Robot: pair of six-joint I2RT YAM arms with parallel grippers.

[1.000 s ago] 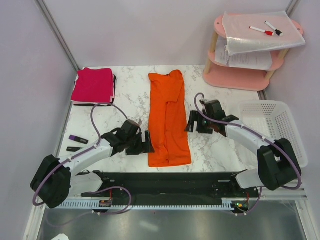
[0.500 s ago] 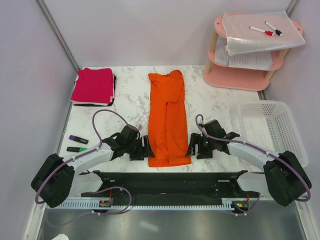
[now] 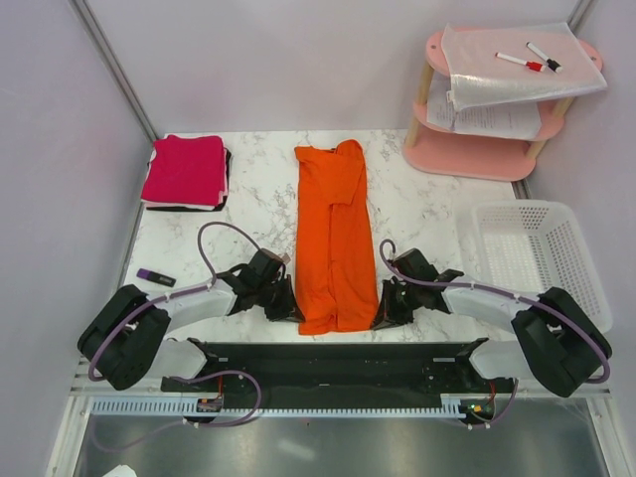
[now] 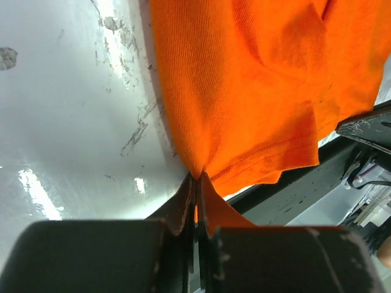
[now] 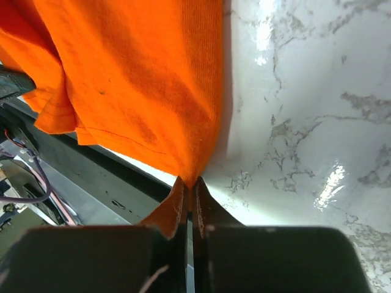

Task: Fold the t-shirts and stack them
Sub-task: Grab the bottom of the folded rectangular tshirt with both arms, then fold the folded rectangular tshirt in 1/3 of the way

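Note:
An orange t-shirt (image 3: pixel 334 234) lies folded into a long strip down the middle of the marble table, its hem at the near edge. My left gripper (image 3: pixel 294 310) is shut on the hem's left corner; the orange cloth (image 4: pixel 244 91) bunches into the pinch of that gripper (image 4: pixel 197 179). My right gripper (image 3: pixel 382 316) is shut on the hem's right corner, where the orange fabric (image 5: pixel 134 85) runs into the closed tips of the gripper (image 5: pixel 189 185). A folded pink t-shirt (image 3: pixel 185 169) tops a small stack at the back left.
A white mesh basket (image 3: pixel 545 256) stands at the right edge. A pink three-tier shelf (image 3: pixel 487 119) with papers and markers is at the back right. A purple highlighter (image 3: pixel 156 276) lies at the left. The black base rail (image 3: pixel 328 363) runs just below the hem.
Both arms came down toward the near edge along the shirt's sides, and both grippers went from open to shut on the hem corners. The hem has drawn slightly narrower.

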